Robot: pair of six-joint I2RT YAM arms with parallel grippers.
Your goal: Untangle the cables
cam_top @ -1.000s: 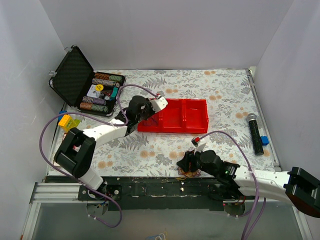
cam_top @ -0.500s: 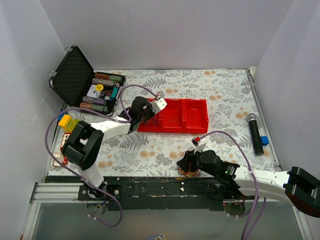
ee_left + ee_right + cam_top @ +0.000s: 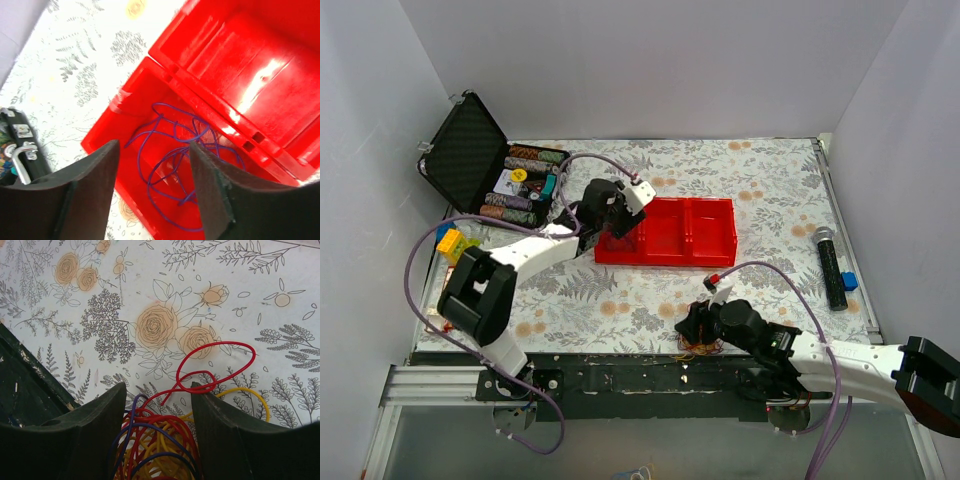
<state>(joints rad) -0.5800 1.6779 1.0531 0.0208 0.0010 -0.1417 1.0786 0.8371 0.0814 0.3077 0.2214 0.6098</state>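
The cables (image 3: 160, 440) are a wiry bunch of red, yellow and purple strands at the table's near edge (image 3: 698, 347). My right gripper (image 3: 157, 387) straddles the bunch, which fills the gap and touches both fingers; it shows low in the overhead view (image 3: 695, 330). A red loop (image 3: 220, 365) spills out onto the floral cloth. Several purple cables lie loosely tangled in the left compartment of the red tray (image 3: 240, 60). My left gripper (image 3: 154, 150) hangs open above them, touching nothing, over the tray's left end (image 3: 620, 215).
An open black case of poker chips (image 3: 485, 175) stands at the back left, with a yellow block (image 3: 450, 242) near it. A black cylinder (image 3: 830, 265) and a small blue piece (image 3: 849, 281) lie at the right. The dark rail (image 3: 650, 375) borders the near edge.
My left gripper has gone from shut to open over the tray's left compartment and shifted slightly toward the back. The right arm and the bunch have not moved.
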